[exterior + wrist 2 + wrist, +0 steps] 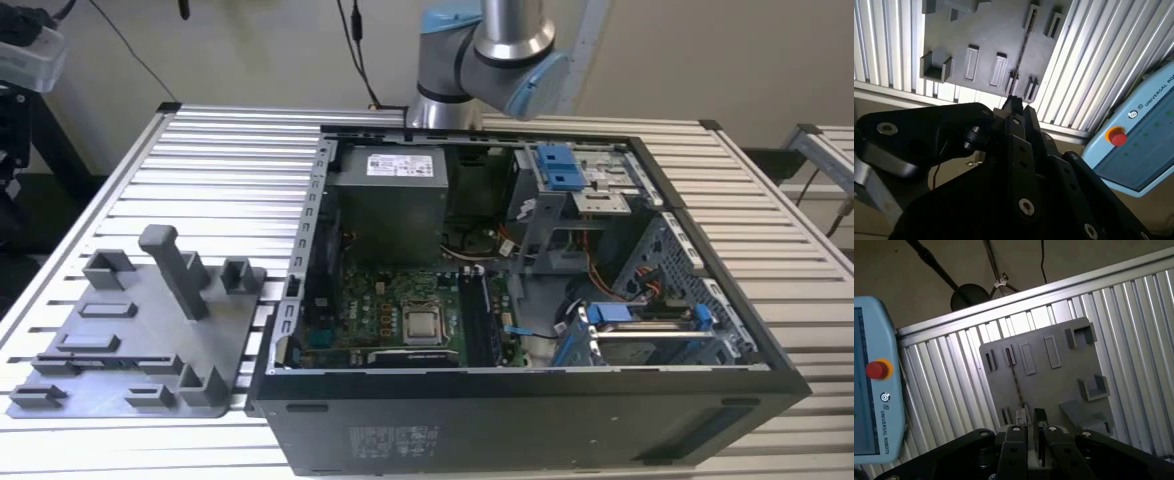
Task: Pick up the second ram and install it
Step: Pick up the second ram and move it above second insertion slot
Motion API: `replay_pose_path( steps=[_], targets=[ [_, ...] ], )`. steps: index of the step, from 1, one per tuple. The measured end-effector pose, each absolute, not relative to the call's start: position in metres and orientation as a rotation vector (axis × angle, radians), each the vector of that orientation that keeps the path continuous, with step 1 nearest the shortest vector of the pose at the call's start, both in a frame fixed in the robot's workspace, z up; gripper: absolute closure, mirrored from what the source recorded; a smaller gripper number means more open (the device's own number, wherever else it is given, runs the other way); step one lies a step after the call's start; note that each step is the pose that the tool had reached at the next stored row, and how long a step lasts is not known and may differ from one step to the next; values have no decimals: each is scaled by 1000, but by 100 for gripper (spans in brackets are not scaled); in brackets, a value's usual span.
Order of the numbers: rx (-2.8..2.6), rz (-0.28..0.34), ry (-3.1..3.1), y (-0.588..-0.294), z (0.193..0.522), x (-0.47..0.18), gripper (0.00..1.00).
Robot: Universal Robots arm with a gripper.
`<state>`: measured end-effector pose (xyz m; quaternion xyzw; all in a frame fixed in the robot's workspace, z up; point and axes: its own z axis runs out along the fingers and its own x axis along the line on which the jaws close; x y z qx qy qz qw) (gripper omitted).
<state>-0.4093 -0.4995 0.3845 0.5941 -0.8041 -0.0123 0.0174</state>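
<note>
gripper (1030, 416): fingers a narrow gap apart, holding nothing, touching nothing | second ram (1016, 382): on edge between slot posts of grey tray (1056, 387), straight beyond the fingertips, well apart

Exterior view looks down on PC case (534, 425) & grey tray (140, 335); both wrist views, above, share tray (986, 30) (1054, 382).

A table (1134, 315) of ribbed aluminium slats is spread beneath the fingers (1040, 416). Beyond the fingers, past the table's edge, a dull brown floor (904, 270) is seen, on which a round black stand base (970, 296) and thin dark cables (1043, 260) are laid. A pale wall (721, 50) is seen in the exterior view.
</note>
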Motion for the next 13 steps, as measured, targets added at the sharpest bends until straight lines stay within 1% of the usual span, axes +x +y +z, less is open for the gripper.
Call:
replay_pose_path(
  steps=[1, 2, 3, 4, 7, 9, 11, 13],
  targets=[
    [1847, -38, -2498, -500, 385, -409, 76],
    [1848, -38, -2497, -500, 385, -409, 70],
    [1848, -38, -2497, -500, 385, -409, 70],
    [1848, -38, -2497, -500, 385, -409, 64],
    [1848, -38, -2497, -500, 385, -409, 64],
    [1848, -38, -2497, -500, 385, -409, 62],
    [1848, -38, -2497, -500, 385, -409, 50],
    [1849, -38, -2497, -499, 384, -409, 50]
  ],
)
